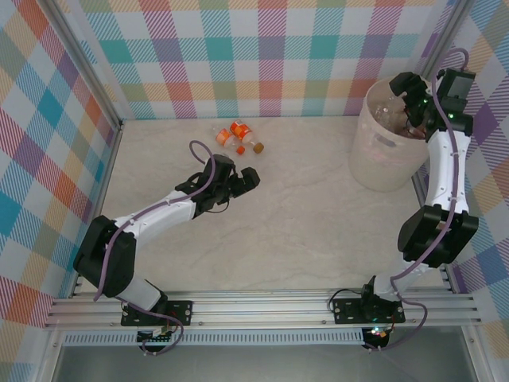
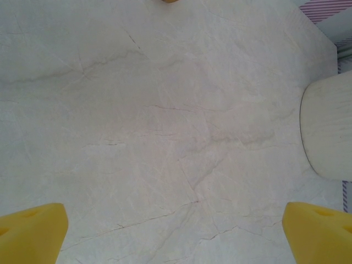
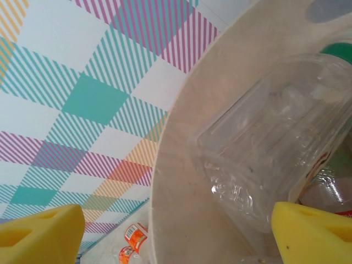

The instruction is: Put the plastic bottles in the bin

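One bin (image 1: 387, 159) is standing beneath the right gripper (image 1: 409, 99). Inside it, just beyond that gripper's fingertips, at least two plastic bottles (image 3: 264, 154) are showing; the full number cannot be told. Ahead of the left gripper (image 1: 242, 172), orange-marked bottles (image 1: 238, 137) are lying clustered: two, possibly three, with overlap preventing an exact count.
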`<state>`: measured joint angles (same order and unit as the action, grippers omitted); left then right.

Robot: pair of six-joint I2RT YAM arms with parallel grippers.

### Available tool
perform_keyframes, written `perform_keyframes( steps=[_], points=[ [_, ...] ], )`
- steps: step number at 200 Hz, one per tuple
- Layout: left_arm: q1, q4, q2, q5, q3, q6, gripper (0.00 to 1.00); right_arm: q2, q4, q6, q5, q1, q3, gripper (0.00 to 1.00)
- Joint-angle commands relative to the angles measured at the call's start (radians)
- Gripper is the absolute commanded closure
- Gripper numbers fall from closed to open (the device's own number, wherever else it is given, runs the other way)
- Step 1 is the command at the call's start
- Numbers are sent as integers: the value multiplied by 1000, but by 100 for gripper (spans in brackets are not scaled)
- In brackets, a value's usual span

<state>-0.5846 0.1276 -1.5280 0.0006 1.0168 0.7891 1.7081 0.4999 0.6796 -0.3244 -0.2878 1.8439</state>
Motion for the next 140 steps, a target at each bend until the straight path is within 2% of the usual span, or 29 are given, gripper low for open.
perform_keyframes(
  steps=[1,70,100,110,114,140],
  points=[
    [9,-3,-15,12,13,-5,0,-41,-42,-25,-60,2,-6,12],
    [9,6,-3,1,7,-4,0,11,-43,-29,-111,1,44,11],
    [9,11,0,-2,6,-4,0,-7,-45,-30,-25,1,-2,7],
    [9,18,0,-8,7,-3,0,-18,-45,-38,2,0,-22,3],
    [9,21,2,-9,9,-4,0,-24,-48,-44,5,1,-31,0],
    [10,36,6,-26,15,-10,0,-58,-64,-66,-12,1,-65,0]
  ],
)
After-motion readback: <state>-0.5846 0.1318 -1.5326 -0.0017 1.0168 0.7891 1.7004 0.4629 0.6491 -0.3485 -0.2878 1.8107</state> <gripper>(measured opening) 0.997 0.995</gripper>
